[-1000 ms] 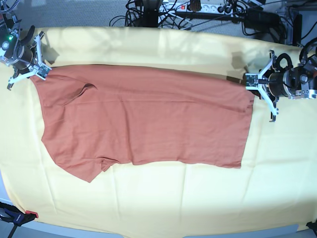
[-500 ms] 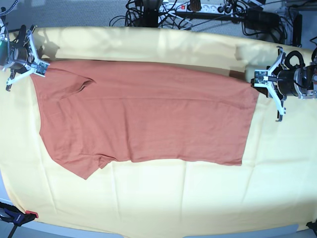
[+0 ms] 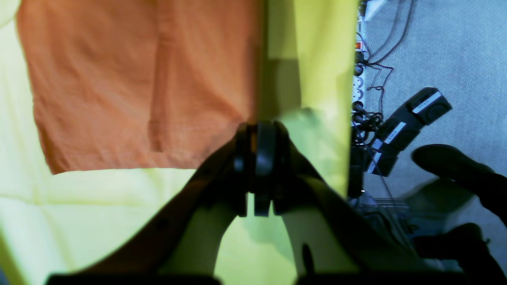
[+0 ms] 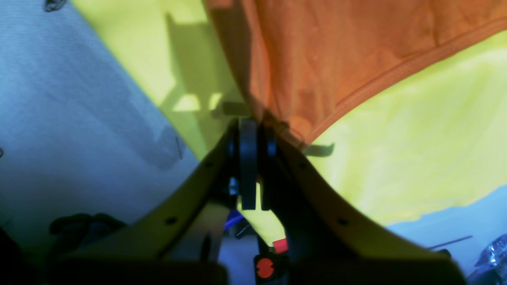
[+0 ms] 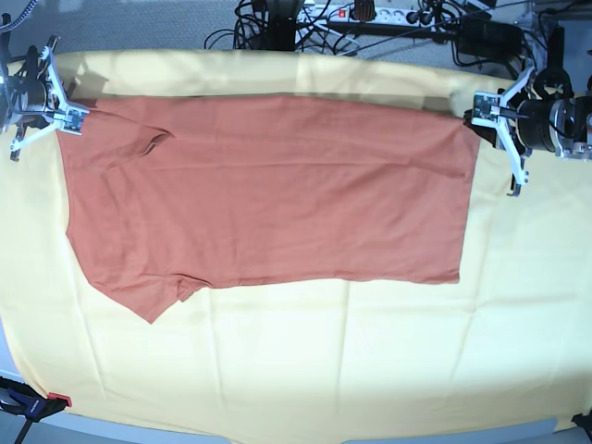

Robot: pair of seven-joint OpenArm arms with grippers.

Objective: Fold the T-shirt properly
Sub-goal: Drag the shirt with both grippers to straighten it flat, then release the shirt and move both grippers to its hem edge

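Base view: T-shirt (image 5: 268,185) stretched between left claw (image 5: 483,113) and right claw (image 5: 69,116), both clenching its corners.

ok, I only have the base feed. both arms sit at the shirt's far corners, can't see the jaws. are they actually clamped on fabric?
Observer: Left wrist view: the left gripper is shut, with the corner of the T-shirt running into its tips.
Operator: and the right one?
Observer: Right wrist view: the right gripper is shut too, with shirt cloth bunched at its tips. A stitched hem runs up and away from that spot.
Operator: did either grab the yellow cloth as well?
Observer: No sign of it. In the left wrist view the yellow cloth lies flat below the tips, on the side away from the shirt.
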